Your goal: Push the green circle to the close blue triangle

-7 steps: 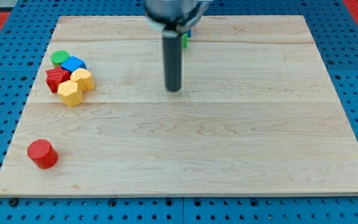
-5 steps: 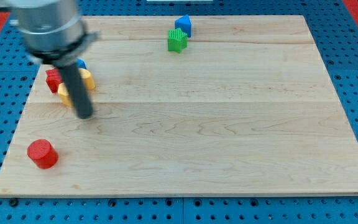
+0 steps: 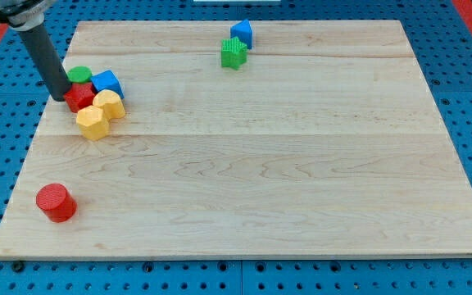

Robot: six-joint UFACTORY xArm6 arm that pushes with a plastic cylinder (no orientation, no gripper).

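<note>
No claw is carried here, only a rod, so nothing can be opened or clamped. My tip is set at the left edge of the little pile. The green circle sits just up and right of it, touching the blue cube further right. The push looks barely begun; more than a small nudge rightward seems needed.

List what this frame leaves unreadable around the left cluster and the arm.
- My tip: whether it touches the green circle or the red block cannot be told; they overlap in this single view.
- Red block: shape unclear, crowded by the yellow blocks and blue cube.
- Arm above the rod: cut off by the view's top edge.
</note>
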